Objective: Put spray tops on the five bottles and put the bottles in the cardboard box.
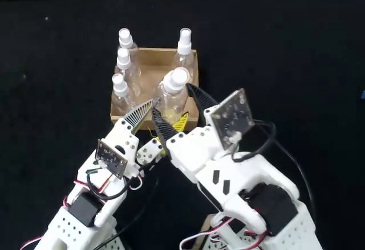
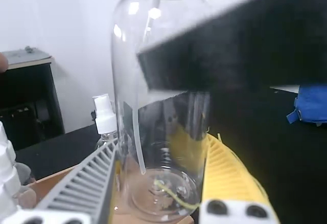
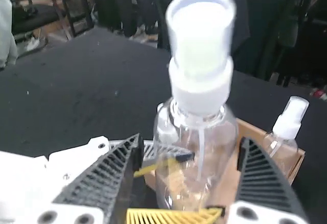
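Nearest, at the front edge of the table, the left arm [image 1: 85, 204] and the right arm [image 1: 245, 187] stand side by side, and both lean forward to the same bottle [image 2: 158, 81]. The left gripper [image 1: 169, 110] is closed on the low part of this bottle: its grey finger [image 2: 87, 188] presses on one side of the clear wall and its yellow finger [image 2: 230, 178] on the other side. The right gripper [image 3: 190, 142] is higher on the same bottle and is spread wide. Its two black fingers [image 3: 110, 175] stand on both sides of the bottle with a gap on each side, so it holds nothing.

The bottle is upright and has a white spray top [image 1: 178, 77] on its neck, with a thin tube going down inside. It is held above the near right corner of the cardboard box [image 1: 153, 61]. Its bottom does not rest on the floor of the box.

Further back, three bottles [image 1: 122, 61] stand in a row along the left wall of the box, one behind the other, each with a white spray top. A fifth bottle [image 1: 184, 41], also with a spray top, stands in the far right corner. Around the box lies the black table cloth [image 1: 285, 50].
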